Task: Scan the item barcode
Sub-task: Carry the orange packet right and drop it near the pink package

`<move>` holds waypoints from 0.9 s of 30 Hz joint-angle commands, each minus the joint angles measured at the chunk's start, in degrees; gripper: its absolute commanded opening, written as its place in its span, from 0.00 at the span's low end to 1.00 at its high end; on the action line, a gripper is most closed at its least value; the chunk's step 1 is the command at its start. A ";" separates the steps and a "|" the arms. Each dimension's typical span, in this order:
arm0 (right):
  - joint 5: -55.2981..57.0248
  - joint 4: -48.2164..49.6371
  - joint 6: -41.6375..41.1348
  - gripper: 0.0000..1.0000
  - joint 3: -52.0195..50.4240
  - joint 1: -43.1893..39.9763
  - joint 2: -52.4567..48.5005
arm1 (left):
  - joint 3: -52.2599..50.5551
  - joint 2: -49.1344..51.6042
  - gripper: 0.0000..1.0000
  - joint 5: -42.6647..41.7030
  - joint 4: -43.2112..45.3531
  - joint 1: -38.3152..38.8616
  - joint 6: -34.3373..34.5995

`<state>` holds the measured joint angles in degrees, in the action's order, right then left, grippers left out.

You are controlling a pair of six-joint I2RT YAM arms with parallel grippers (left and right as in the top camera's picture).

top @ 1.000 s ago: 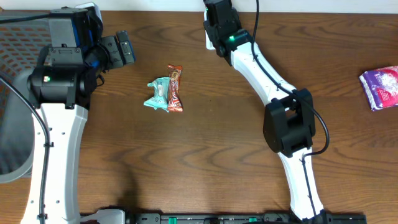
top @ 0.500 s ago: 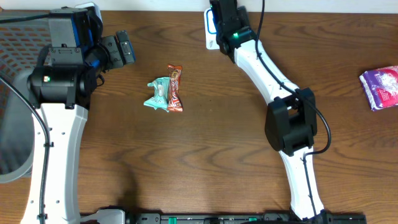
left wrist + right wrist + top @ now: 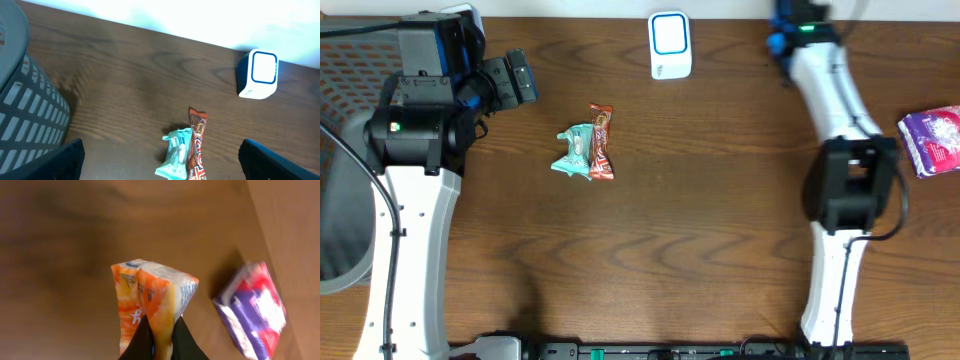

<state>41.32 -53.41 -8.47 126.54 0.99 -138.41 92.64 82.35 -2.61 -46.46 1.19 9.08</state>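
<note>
My right gripper (image 3: 161, 339) is shut on an orange and white packet (image 3: 150, 297), pinching its lower edge above the brown table. In the overhead view the right arm (image 3: 820, 70) reaches to the table's back edge, right of the white scanner with a blue frame (image 3: 670, 45), and the packet is hidden there. Far to the left, my left gripper (image 3: 512, 80) hangs open with nothing in it. The left wrist view shows its dark fingers (image 3: 67, 160) wide apart above a teal packet (image 3: 175, 152) and a red-brown bar (image 3: 196, 147), with the scanner (image 3: 259, 74) further back.
A purple and red package (image 3: 932, 140) lies at the table's right edge, to the right of the held packet (image 3: 252, 307). A grey mesh basket (image 3: 338, 200) stands at the left edge. The teal packet (image 3: 573, 152) and the bar (image 3: 601, 142) lie side by side left of centre.
The right arm has swung from over the scanner to the right along the back edge, uncovering the scanner. The left arm has not moved.
</note>
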 commanded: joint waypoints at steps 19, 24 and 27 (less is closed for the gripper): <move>-32.33 -5.53 -6.60 0.73 0.48 -19.76 -0.68 | 0.59 0.33 0.98 0.72 0.00 -0.15 0.22; -41.81 -5.22 -4.70 0.70 0.50 -17.57 -0.68 | 0.59 0.33 0.98 0.72 0.00 -0.15 0.22; -47.82 -4.87 -4.52 0.70 0.59 -15.23 -0.68 | 0.59 0.33 0.98 0.72 0.00 -0.15 0.22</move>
<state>3.68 -58.57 -14.00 126.54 -17.17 -138.41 92.64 82.35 -2.61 -46.46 1.19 9.08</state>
